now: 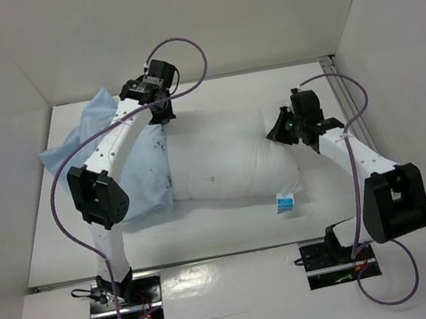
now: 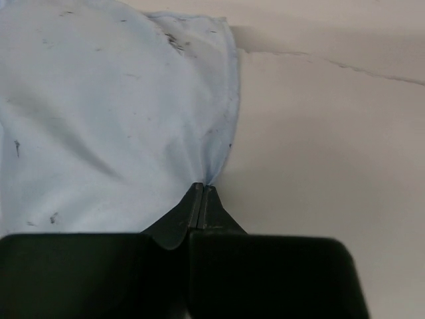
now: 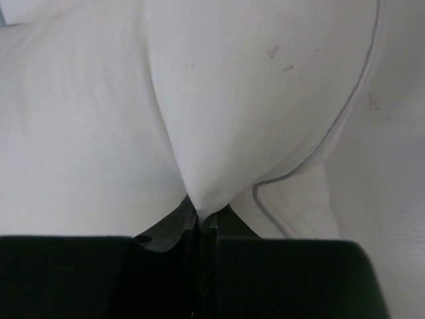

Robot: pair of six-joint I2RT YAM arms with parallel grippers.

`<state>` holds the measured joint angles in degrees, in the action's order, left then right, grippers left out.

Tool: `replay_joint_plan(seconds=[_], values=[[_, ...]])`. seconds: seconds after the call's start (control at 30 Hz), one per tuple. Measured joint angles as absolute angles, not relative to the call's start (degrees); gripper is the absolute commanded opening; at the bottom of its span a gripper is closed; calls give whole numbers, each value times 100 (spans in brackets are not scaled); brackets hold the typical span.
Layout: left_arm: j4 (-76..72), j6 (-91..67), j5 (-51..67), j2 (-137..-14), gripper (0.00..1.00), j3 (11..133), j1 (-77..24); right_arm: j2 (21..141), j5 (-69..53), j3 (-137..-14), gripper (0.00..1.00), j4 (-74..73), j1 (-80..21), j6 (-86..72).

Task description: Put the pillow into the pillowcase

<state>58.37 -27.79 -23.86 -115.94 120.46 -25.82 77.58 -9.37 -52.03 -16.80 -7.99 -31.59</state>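
Note:
The white pillow (image 1: 226, 161) lies across the middle of the table, its left end inside the light-blue pillowcase (image 1: 83, 145), which spreads to the left. My left gripper (image 1: 161, 112) is shut on the pillowcase's edge at the pillow's far side; the left wrist view shows the blue cloth (image 2: 113, 126) pinched at the tips of the gripper (image 2: 202, 189). My right gripper (image 1: 278, 131) is shut on the pillow's right end; the right wrist view shows a fold of the white pillow (image 3: 219, 119) pinched in the gripper (image 3: 204, 214).
White walls enclose the table at the back, left and right. A small blue and white tag (image 1: 286, 203) hangs at the pillow's near right corner. The arm bases (image 1: 121, 295) stand at the near edge.

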Motion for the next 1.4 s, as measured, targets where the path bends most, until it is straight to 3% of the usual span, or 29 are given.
replay_joint_plan(seconds=[0.3,0.57,0.73,0.83,0.87,0.93,0.97,1.03,1.23,1.4], values=[[5607,-2432,-672,-11271,0,12191,-2967,7640,-1114,-5616,0,-1649,-1385,-3251],[5159,-2738,1232,-11279,0,13587,-3562,7220,-985,-6230,0,-1798,-1835,-3446],[4633,-2993,1841,-11330,0,13812,-4099,6751,-620,-5535,0,-1496,-2399,-3841],[4687,-3020,1559,-11327,0,13581,-4018,6726,-370,-5002,0,-1551,-2526,-3951],[4801,-3015,1240,-11271,17,13395,-3913,6726,-287,-4882,0,-1625,-2526,-3959],[4987,-2974,657,-11139,36,13008,-3625,6720,-152,-4836,0,-1706,-2526,-3938],[5135,-2954,316,-11074,67,12840,-3476,6705,-86,-4836,0,-1708,-2526,-3916],[5382,-2888,-504,-10912,89,12446,-3175,6652,-12,-4836,0,-1732,-2526,-3859],[5848,-2884,-2333,-10584,91,11347,-2906,6573,165,-4840,0,-1852,-2530,-3693],[6055,-2891,-2958,-10584,88,10833,-2998,6573,224,-4840,0,-1872,-2532,-3632]])
